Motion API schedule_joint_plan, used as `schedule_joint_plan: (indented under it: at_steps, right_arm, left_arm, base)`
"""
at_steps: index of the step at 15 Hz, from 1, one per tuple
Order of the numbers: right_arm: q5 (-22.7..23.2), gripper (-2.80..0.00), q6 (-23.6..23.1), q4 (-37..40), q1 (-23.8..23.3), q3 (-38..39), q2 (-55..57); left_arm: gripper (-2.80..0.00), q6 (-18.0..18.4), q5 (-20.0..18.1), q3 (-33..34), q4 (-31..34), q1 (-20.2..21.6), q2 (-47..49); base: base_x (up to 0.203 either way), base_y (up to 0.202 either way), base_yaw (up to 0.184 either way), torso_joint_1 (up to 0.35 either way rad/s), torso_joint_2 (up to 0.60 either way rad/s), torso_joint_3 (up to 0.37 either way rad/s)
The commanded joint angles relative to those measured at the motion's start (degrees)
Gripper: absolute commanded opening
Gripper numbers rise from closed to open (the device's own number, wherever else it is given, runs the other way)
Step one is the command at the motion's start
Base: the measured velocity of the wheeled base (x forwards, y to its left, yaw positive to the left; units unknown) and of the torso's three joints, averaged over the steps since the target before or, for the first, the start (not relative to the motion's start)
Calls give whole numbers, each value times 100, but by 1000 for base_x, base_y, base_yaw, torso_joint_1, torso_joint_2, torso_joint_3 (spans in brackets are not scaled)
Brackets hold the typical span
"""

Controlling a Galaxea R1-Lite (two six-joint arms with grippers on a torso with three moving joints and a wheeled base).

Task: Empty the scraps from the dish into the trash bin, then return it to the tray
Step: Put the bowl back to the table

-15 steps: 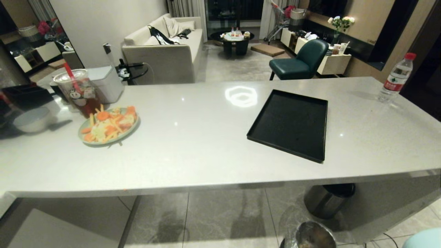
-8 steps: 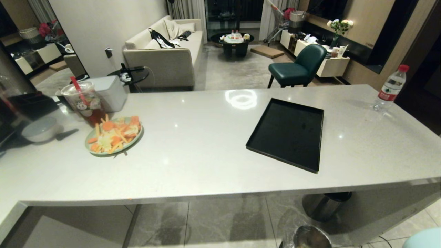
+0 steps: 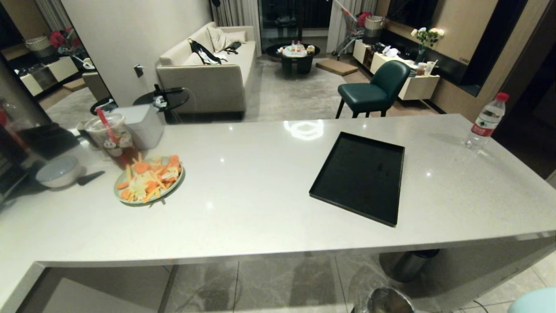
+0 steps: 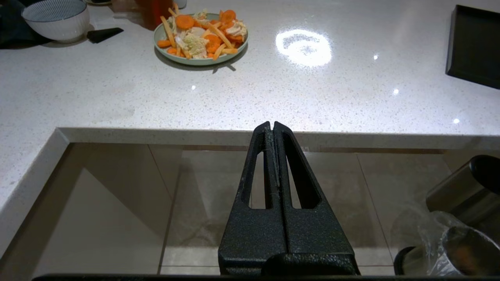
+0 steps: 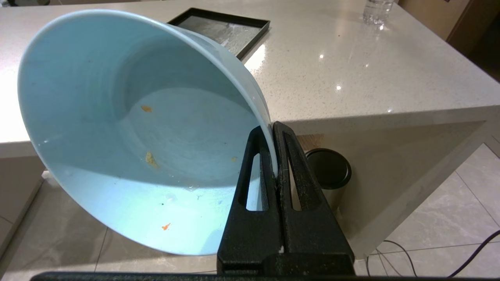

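now we are pinching the dish (image 5: 129, 136) by its rim in the right gripper (image 5: 275, 152), left gripper (image 4: 272, 128) closed empty, aiming to lower it level onto the tray (image 3: 360, 176)

We see the black tray (image 3: 357, 176) lying bare on the counter (image 3: 243, 191), a plate of carrot slices (image 3: 149, 180) well to its left, and the steel trash bin (image 3: 386, 301) on the floor below.

Warm, dim indoor lighting; a ceiling lamp is glaring as a ring on the glossy table (image 3: 260, 174). Soft shadows are trailing the plate (image 3: 150, 182). Straight edges are bowing toward the corners.
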Motion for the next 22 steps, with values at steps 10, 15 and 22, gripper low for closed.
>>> schedule_joint_plan:
  at_steps: [10, 15, 22]
  right_arm:
    - [7, -280, 23, -12, 1, 0, 7]
    - [-89, -280, 499, -20, 1, 0, 7]
    - [-52, -280, 173, -10, 1, 0, 7]
  left_arm:
    - [-280, -4, 3, 0, -5, -3, 6]
    - [-280, -4, 3, 0, -5, -6, 6]
    - [-280, -4, 3, 0, -5, 2, 6]
  base:
    - [0, 0, 0, 130, -292, -157]
    - [0, 0, 0, 0, 0, 0]
    - [0, 0, 0, 0, 0, 0]
